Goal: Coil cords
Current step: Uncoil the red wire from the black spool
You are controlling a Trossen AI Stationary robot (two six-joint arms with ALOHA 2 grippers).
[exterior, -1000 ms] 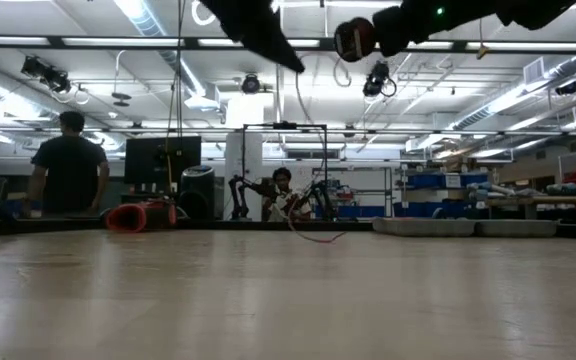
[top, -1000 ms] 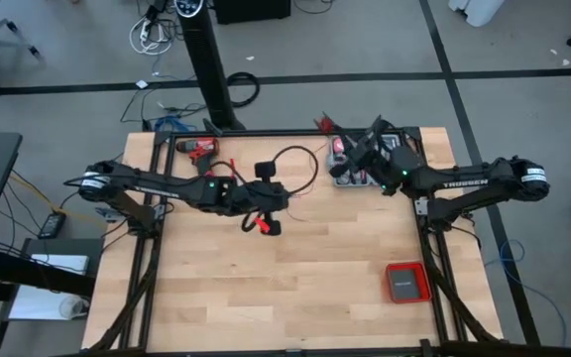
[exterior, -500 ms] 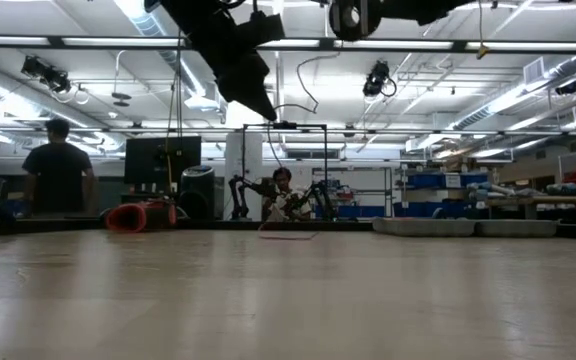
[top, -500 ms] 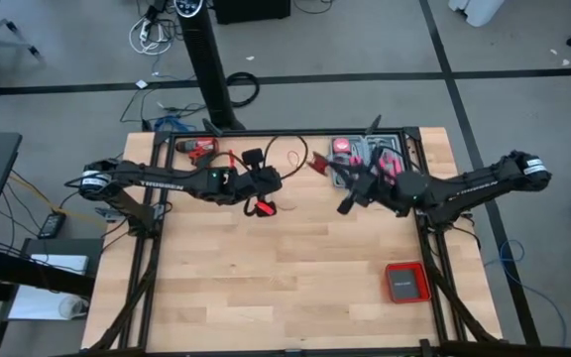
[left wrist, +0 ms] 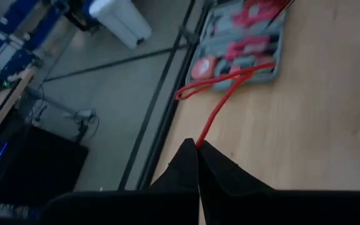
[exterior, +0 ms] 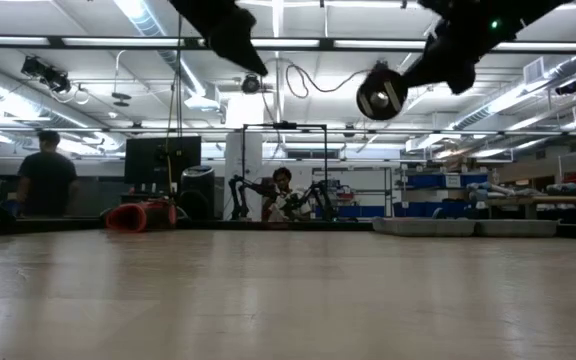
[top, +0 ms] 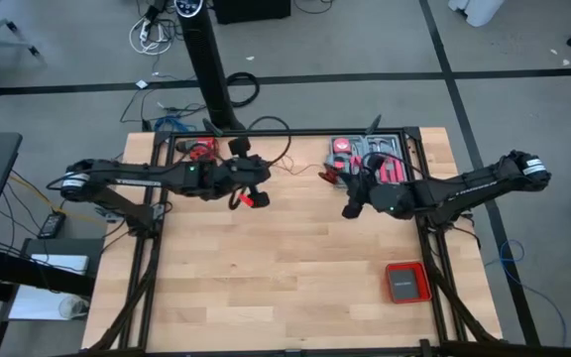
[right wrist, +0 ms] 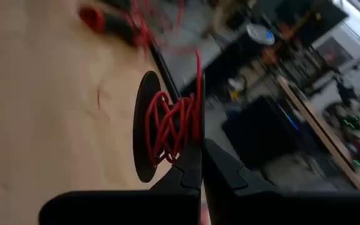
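A thin red cord [left wrist: 220,109] runs from my left gripper [left wrist: 197,145] through the air toward the tool tray [left wrist: 242,44]. The left gripper [top: 260,194] is shut on the cord, high above the table's far middle. The cord's other end is wound in a bundle on a black disc [right wrist: 167,131], which shows in the low view as a round dark spool [exterior: 380,95]. My right gripper [right wrist: 200,150] is shut on that bundle, to the right of the left gripper [top: 351,206]. Between the two, the cord [exterior: 308,85] sags in an arc. My left gripper pinches the red cord [left wrist: 200,139] between its two shut fingertips. The fingers point toward the table's far right and slightly down, and the cord leaves them lengthwise, clear of the table. My right gripper pinches the wound red bundle [right wrist: 179,149] at its edge, beside the black disc [right wrist: 144,119]. The bundle is lifted well clear of the table, its disc upright.
A red-and-black drill [top: 201,149] lies at the far left of the table and a grey tool tray [top: 370,159] at the far right. A flat red box [top: 406,283] sits near the right front. People stand in the room behind [exterior: 46,180].
My left gripper has moved toward the table's far edge and a little left and up. My right gripper has swung away from the tool tray toward the table's middle, sinking and turning. The cord's sagging loop, which touched the table, now hangs clear in the air.
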